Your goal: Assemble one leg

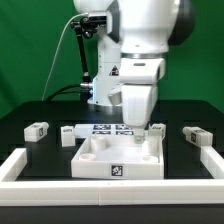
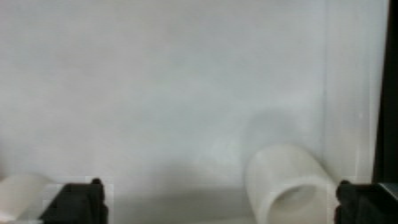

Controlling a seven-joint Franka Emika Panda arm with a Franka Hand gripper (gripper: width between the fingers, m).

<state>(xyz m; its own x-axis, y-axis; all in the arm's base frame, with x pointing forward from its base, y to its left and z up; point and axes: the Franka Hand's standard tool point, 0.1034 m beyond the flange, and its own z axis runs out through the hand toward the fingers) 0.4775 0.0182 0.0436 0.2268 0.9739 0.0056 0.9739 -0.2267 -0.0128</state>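
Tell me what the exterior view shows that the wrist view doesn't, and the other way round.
Only the exterior view: the arm, the marker board, a leg at that view's left and another leg at its right. Only the wrist view: the dark fingers, spread wide apart, and the inside of a hollow white post seen close up. Both: the black table, just a strip of it in the wrist view, and a large white surface, apparently the square piece, which fills most of the wrist view.
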